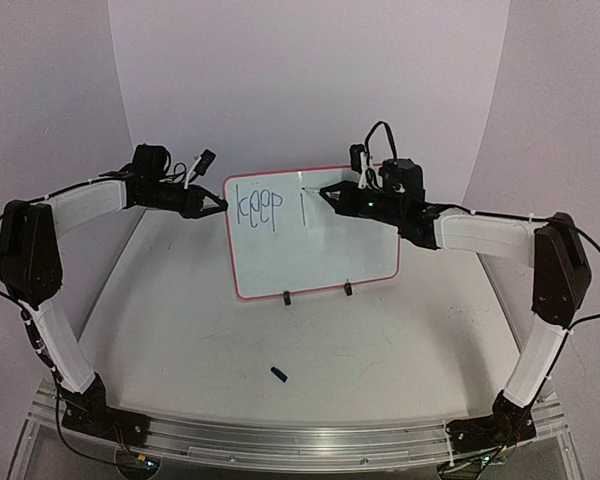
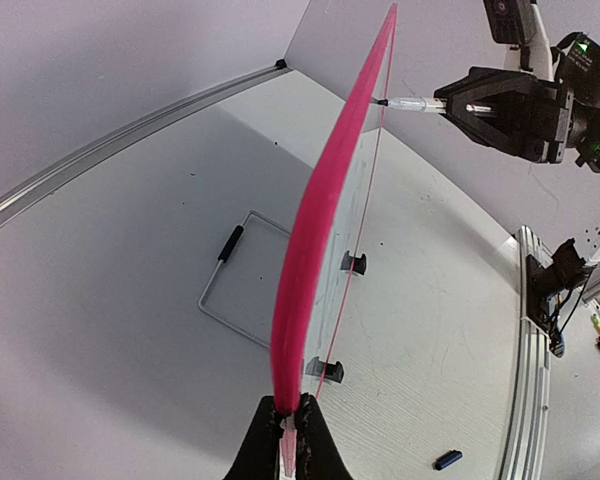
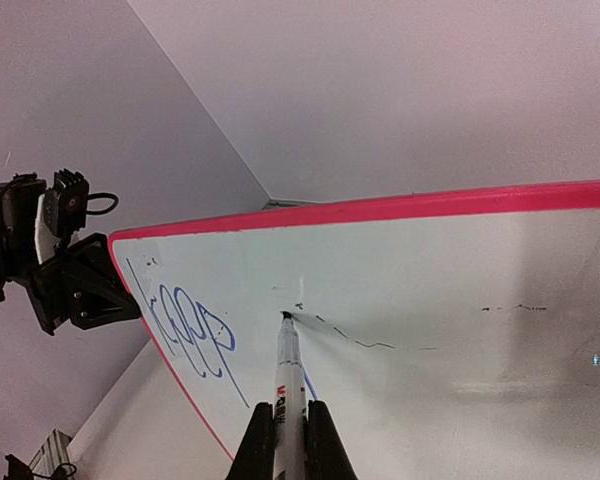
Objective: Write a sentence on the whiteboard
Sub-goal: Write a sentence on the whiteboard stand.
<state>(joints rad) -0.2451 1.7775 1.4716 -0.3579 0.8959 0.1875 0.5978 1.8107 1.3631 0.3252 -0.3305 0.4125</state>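
Observation:
The whiteboard [image 1: 320,245] stands upright on two black clip feet at mid table, red-pink rim around it. Blue lettering "keep" [image 1: 259,208] and one vertical stroke [image 1: 302,210] are on its upper left; the lettering also shows in the right wrist view [image 3: 195,330]. My left gripper [image 1: 220,204] is shut on the board's left edge [image 2: 310,260]. My right gripper [image 1: 325,191] is shut on a white marker [image 3: 288,385] whose tip touches the board [image 3: 460,300] at the stroke's top. The marker also shows in the left wrist view [image 2: 412,104].
A small blue marker cap [image 1: 278,373] lies on the table in front of the board, also in the left wrist view [image 2: 447,460]. A wire stand [image 2: 230,290] lies behind the board. Curved white backdrop walls surround the table.

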